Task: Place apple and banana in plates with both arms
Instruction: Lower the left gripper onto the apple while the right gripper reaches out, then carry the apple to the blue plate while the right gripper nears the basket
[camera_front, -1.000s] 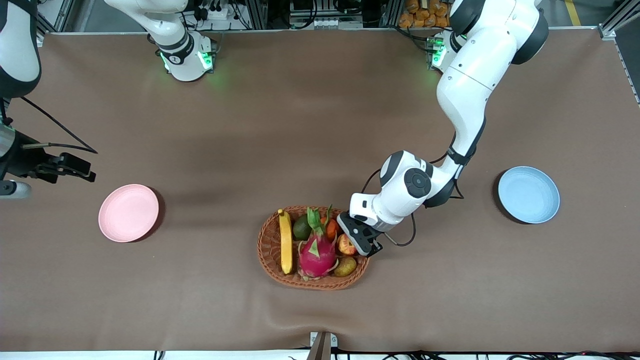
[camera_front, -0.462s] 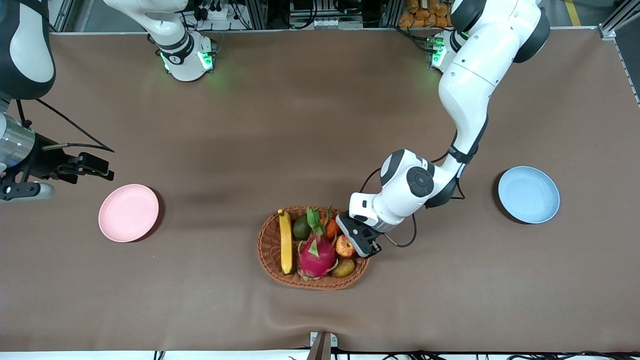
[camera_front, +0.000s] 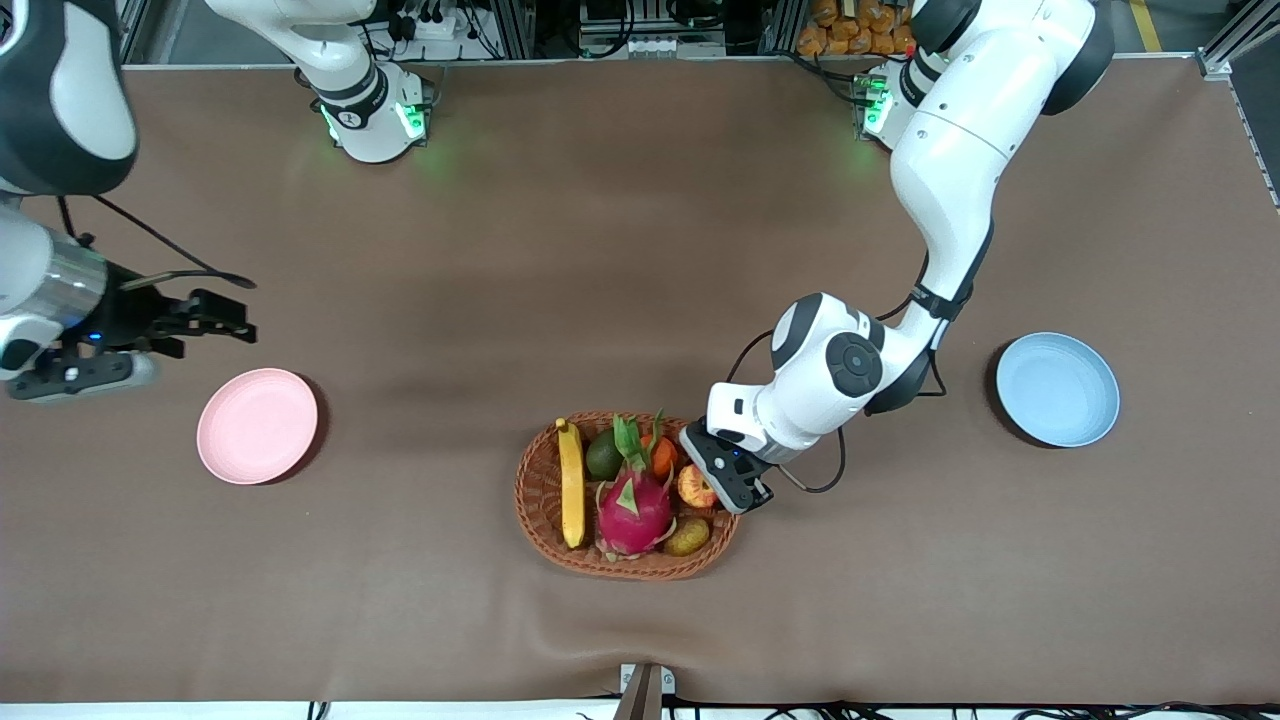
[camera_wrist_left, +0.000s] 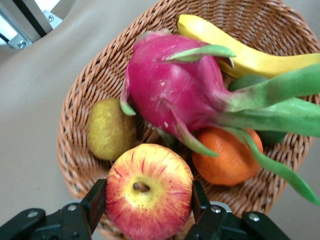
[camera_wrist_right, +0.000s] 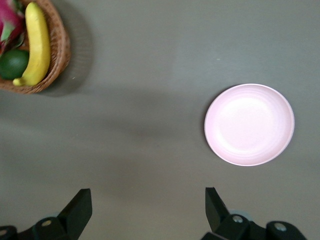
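Note:
The red and yellow apple (camera_front: 695, 486) is at the end of the wicker basket (camera_front: 540, 500) nearest the left arm. My left gripper (camera_front: 712, 484) is shut on it, one finger on each side in the left wrist view (camera_wrist_left: 149, 190). The yellow banana (camera_front: 571, 483) lies in the basket's other end and also shows in the right wrist view (camera_wrist_right: 36, 42). The pink plate (camera_front: 257, 425) is toward the right arm's end and the blue plate (camera_front: 1057, 389) toward the left arm's end; both are empty. My right gripper (camera_front: 215, 315) is open and empty over bare table beside the pink plate (camera_wrist_right: 249, 124).
The basket also holds a pink dragon fruit (camera_front: 634, 505), an orange (camera_front: 662, 455), a dark green fruit (camera_front: 603, 455) and a brownish kiwi-like fruit (camera_front: 690, 535). The brown cloth has a small wrinkle at the front edge (camera_front: 600, 640).
My right gripper has moved across the table toward the middle. My left gripper with the apple has risen slightly.

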